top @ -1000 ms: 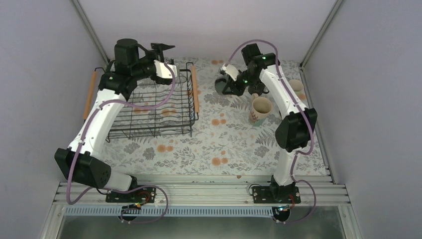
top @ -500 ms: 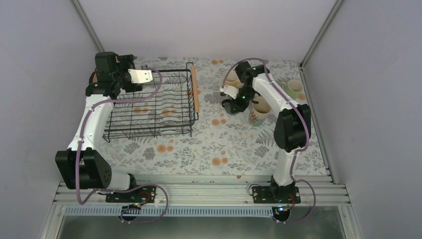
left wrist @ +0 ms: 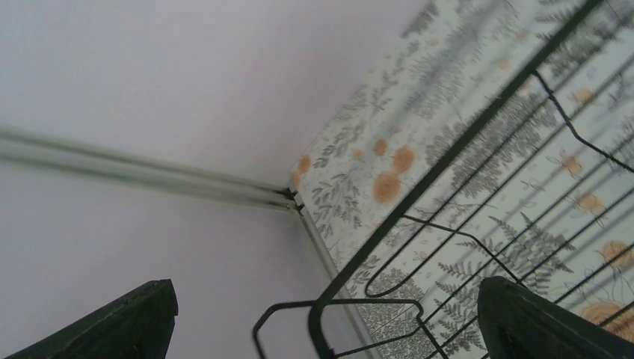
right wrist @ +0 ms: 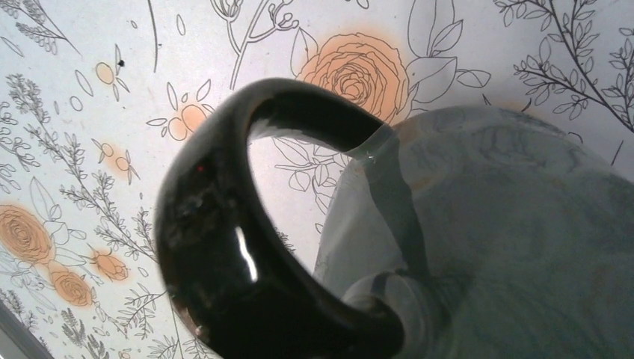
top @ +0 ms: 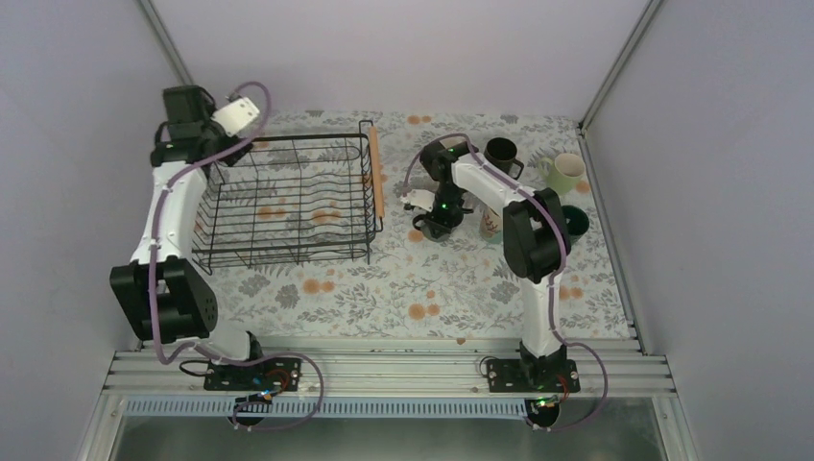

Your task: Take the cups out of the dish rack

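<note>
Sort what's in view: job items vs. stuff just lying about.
Job:
dish rack, no cups showing in it
grey mug in the right end effector
black mug, pale green mug, dark teal mug, cream patterned mug (mostly behind the arm), all outside the rack

Just there:
floral tablecloth
aluminium rail
grey walls

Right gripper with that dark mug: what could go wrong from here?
1. The right gripper is shut on the dark mug, but where the fingers grip is out of view. A thin hold could let it slip or land on its side.
2. The cream patterned mug stands right beside that arm. A swing back toward the dish rack might knock it over.
</note>
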Action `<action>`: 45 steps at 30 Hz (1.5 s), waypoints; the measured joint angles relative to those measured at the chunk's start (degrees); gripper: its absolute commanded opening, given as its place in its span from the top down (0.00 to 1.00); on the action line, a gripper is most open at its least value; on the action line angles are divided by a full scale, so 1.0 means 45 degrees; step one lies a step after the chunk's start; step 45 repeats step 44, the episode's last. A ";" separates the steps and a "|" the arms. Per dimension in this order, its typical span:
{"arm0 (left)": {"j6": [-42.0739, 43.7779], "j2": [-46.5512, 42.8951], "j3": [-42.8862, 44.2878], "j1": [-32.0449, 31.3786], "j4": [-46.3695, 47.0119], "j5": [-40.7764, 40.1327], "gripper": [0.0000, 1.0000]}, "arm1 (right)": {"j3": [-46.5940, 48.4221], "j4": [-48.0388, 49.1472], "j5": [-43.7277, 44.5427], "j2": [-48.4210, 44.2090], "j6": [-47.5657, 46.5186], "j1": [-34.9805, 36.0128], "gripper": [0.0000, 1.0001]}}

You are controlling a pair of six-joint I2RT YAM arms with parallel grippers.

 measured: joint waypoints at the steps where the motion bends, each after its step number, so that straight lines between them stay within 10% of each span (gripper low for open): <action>1: -0.0670 0.0010 0.0661 0.0335 -0.0452 0.0670 0.00 | 0.0000 0.0010 0.0087 0.0000 0.0058 0.0058 0.75; 7: -0.2239 -0.0049 0.2123 0.1438 -0.1331 0.2725 0.00 | 0.0087 0.0146 0.0437 0.0053 0.0340 0.0155 0.36; 19: -0.5629 -0.2871 0.0505 0.1375 -0.0097 0.3997 0.00 | 0.0335 0.0423 0.0899 -0.2603 0.0379 0.0136 0.01; 32: -0.9913 -0.4682 -0.2574 0.1360 0.2846 0.4216 0.00 | -0.1715 0.6494 0.1734 -1.0059 0.1457 -0.0656 0.00; 45: -1.0783 -0.5377 -0.4342 0.0971 0.3891 0.4342 0.00 | -0.4503 0.7810 0.0044 -1.1880 0.2327 -0.2749 0.00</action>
